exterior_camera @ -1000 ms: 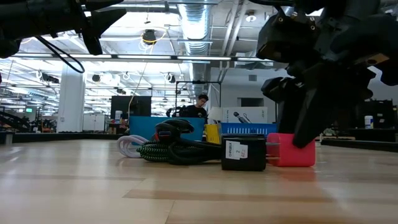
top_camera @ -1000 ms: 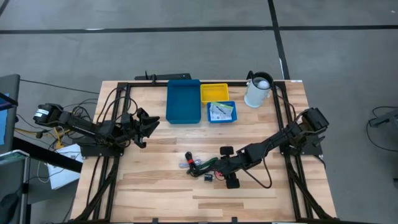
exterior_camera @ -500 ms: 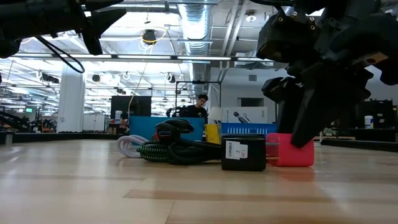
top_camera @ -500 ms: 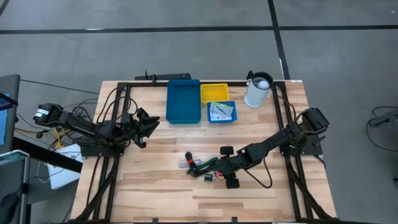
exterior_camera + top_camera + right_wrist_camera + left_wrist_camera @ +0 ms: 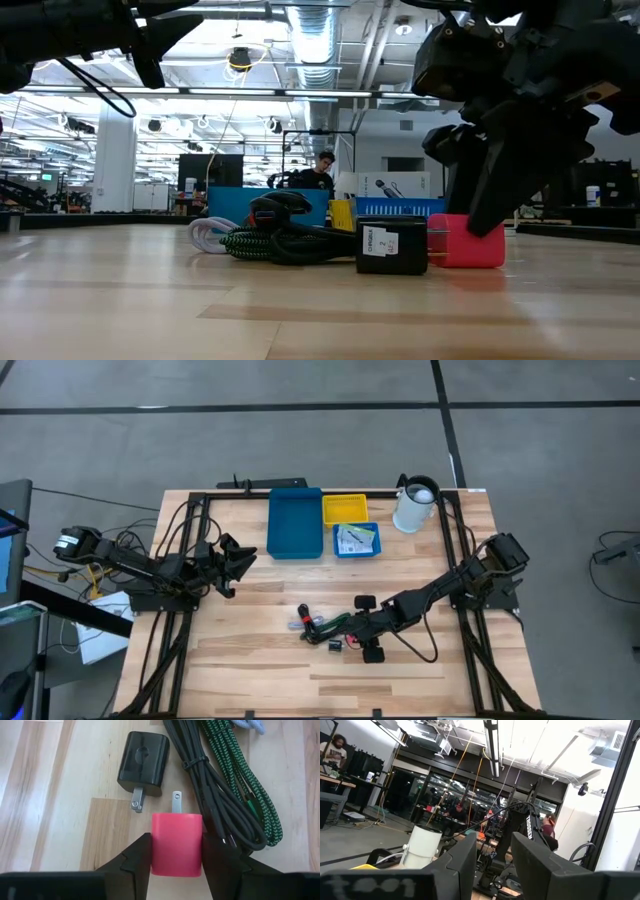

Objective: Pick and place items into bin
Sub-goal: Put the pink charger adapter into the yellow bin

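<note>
My right gripper (image 5: 177, 851) is low over the table's middle (image 5: 360, 634), its fingers on either side of a pink-red charger plug (image 5: 177, 840) that lies flat on the wood (image 5: 465, 247). Beside it lie a black charger plug (image 5: 142, 765), a bundled black cable (image 5: 210, 795), a green braided cable (image 5: 240, 785) and a pale cable (image 5: 205, 235). White printed cards lie in the small blue tray (image 5: 356, 540). My left gripper (image 5: 238, 560) waits open, raised at the table's left. My right gripper has the pink-red charger plug by its two long sides (image 5: 156, 855), pinched between the two fingers (image 5: 137, 857). The fingers come slanting down from the table's right and lie along the plug's body. The plug rests flat on the table, its prongs (image 5: 176, 800) pointing away from the gripper.
At the far edge stand a large blue bin (image 5: 295, 523), a yellow bin (image 5: 345, 509) and a white jug (image 5: 415, 505). The black cable lies right against the gripper's finger. Bare wood stretches along the table's near side (image 5: 300, 680).
</note>
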